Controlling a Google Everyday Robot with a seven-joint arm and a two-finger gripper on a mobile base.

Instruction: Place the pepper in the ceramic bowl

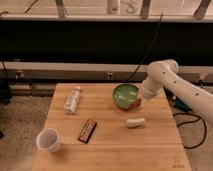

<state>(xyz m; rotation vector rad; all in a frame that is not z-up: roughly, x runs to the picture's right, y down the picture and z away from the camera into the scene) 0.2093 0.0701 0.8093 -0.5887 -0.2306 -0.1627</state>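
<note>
1. End effector (137, 102) sits at the right rim of the ceramic bowl (124, 93), well above the bench, hanging from the white arm (170, 80) that comes in from the right. Fingers fully closed.
2. A small red-orange patch shows at the tip, right against the bowl's outer right edge. I read that as the pepper (136, 104) clamped in the fingers; its shape can't be made out.
3. Step in hand, by my read: carry over the rim and release. Pepper looks above or just outside the rim, not yet inside.
4. To do it well: clear the rim, centre over the pale interior, then open. Releasing at the edge risks a bounce off the glossy wall onto the bench (110, 145).
5. Bowl: round, glossy green glaze, paler inside; hard and slick.
6. White oblong piece (135, 122) lies just below the bowl, apart from it.
7. Flat black-and-red bar (87, 130), white cup (49, 140), clear bottle (72, 100) on its side: all left, well clear.
8. Bench: matte wood planks.
</note>
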